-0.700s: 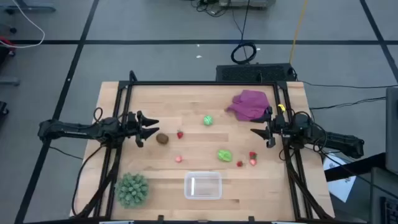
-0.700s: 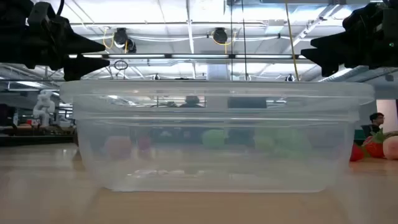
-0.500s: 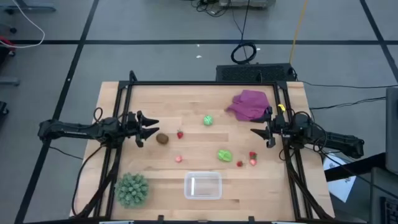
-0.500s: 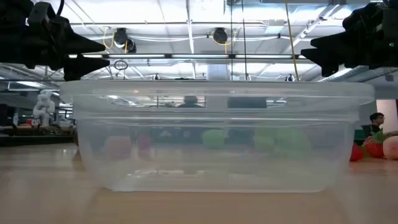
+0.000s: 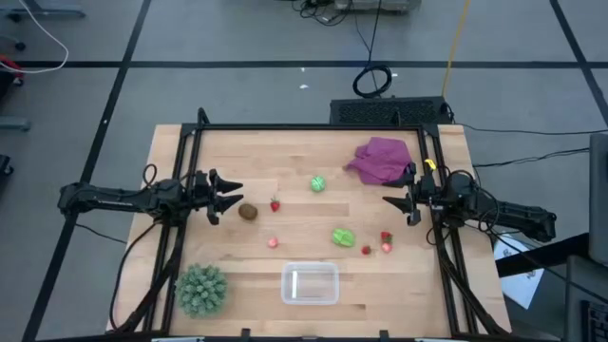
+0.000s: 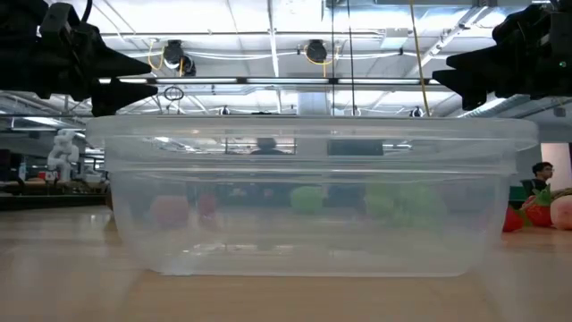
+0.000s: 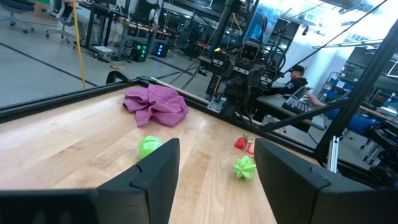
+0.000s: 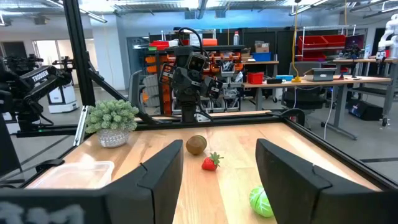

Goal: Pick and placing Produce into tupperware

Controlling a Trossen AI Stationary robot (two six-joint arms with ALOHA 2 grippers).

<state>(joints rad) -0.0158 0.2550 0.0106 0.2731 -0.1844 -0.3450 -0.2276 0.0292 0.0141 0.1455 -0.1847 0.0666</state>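
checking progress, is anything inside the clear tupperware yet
Nothing. The tupperware shows only its bare bottom and glare from above. The blurred red and green shapes seen through its wall at table level are produce lying on the table behind it.

- In the low view, the produce [image 6: 308,199] behind the clear tupperware [image 6: 313,192] shows only as soft blurry blobs.
- The pale piece [image 6: 563,212] is cut off by that view's edge.
- The red pieces [image 5: 386,242] from above are tiny but can be told apart.
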